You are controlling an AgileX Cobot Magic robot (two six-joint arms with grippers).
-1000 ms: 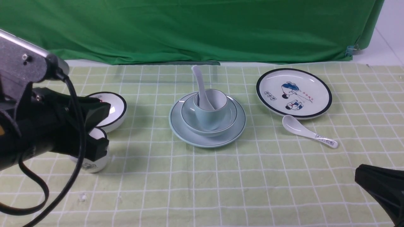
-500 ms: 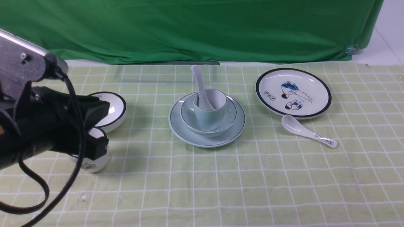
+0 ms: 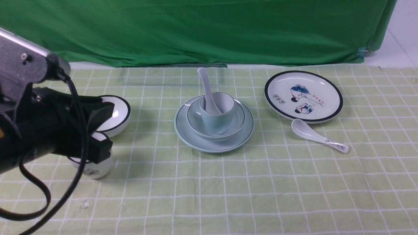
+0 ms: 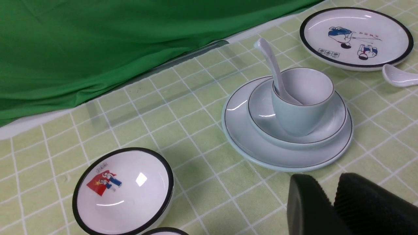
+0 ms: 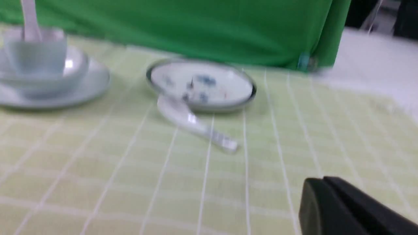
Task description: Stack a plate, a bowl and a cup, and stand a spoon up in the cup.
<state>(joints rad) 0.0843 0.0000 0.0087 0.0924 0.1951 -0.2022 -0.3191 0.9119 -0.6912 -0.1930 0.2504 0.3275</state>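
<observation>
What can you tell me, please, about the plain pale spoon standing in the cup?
The spoon is a plain pale blue-white soup spoon, glossy like glazed ceramic, with no print on its handle. Its scoop sits down inside the pale blue-green cup, and its handle leans on the cup's rim, rising tilted up and away from the robot, toward the green backdrop. It touches only the cup, which stands in the matching bowl on the matching plate. No end effector is near it.

Green backdrop cloth (image 3: 202, 29) behind a pale green checked tablecloth (image 3: 228, 182).
</observation>
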